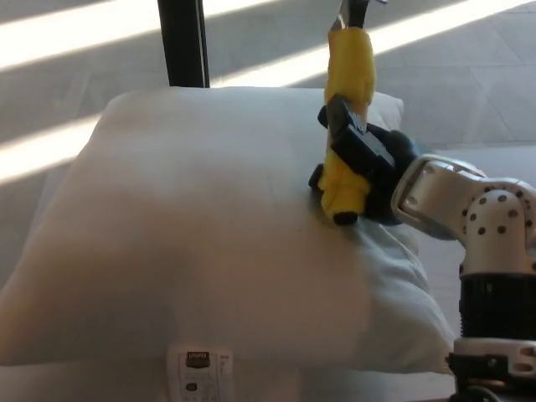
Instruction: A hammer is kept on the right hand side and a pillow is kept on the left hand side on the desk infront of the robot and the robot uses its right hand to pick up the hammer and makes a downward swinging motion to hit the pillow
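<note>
since the right hand (pixel 362 163) is clamped round the yellow hammer (pixel 347 126) above the pillow (pixel 209 243), i'd swing straight down onto its middle.

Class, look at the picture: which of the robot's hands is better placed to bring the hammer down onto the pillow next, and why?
The right. The right hand is shut on the hammer by its yellow handle, raised above the white pillow. The left hand is not in view.

The hammer (pixel 347 109) runs up from the right hand (pixel 368 163) and its metal head is cut off by the top edge. The black fingers hide the middle of the yellow handle. The pillow (pixel 193 243) is cropped at the left.
</note>
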Tool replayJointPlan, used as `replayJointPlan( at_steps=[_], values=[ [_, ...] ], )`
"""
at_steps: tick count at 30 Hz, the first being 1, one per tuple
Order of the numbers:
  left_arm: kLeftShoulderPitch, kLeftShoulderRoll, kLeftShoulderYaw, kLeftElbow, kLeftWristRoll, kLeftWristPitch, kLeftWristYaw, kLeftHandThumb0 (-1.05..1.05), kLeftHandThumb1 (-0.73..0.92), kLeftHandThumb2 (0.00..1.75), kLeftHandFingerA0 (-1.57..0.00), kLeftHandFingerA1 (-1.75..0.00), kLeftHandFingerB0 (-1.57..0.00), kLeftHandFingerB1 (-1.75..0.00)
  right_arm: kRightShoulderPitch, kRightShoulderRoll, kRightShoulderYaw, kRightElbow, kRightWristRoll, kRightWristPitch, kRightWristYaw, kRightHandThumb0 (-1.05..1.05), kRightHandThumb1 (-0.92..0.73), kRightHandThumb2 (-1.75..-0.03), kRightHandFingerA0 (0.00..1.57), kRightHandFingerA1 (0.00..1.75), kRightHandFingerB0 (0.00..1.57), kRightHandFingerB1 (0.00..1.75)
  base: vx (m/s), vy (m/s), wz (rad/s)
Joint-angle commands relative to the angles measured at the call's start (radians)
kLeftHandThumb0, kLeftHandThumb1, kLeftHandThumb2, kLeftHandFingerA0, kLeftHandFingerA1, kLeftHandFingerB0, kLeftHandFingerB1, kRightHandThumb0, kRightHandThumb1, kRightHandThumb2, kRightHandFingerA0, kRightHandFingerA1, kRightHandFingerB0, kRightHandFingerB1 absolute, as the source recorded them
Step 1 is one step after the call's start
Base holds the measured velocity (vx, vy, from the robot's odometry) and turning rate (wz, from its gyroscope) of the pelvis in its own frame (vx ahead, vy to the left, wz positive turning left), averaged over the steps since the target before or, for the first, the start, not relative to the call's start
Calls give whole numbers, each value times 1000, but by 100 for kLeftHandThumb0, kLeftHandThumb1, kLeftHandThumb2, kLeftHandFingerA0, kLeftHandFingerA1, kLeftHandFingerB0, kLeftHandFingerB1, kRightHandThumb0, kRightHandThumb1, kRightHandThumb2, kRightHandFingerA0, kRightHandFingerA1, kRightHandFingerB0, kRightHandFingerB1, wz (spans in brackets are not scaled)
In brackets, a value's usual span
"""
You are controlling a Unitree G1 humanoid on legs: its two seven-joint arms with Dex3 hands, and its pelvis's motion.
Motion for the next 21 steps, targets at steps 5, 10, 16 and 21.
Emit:
replayJointPlan(
  at_steps=[5,10,16,21],
  values=[
    [2,41,5,0,-4,-11,-14,-65,64,59,-81,-67,-74,-50,-489,123,-132,60,221,-43,-105,-40,-92,-79,103,175,70,175,0,0,0],
    [1,36,6,-2,-4,-12,-2,-67,62,59,-83,-66,-78,-52,-489,93,-158,90,190,-29,-117,-43,-92,-75,98,175,66,171,0,0,0],
    [4,40,16,-3,-11,-8,-8,-65,64,59,-79,-64,-74,-50,-460,17,-204,109,144,6,-130,-38,-89,-78,102,175,68,175,0,0,0],
    [5,39,24,-3,-14,-13,-11,-65,64,59,-81,-66,-73,-50,-446,-53,-222,153,101,22,-109,-44,-92,-77,105,175,70,175,0,0,0]
  ],
)
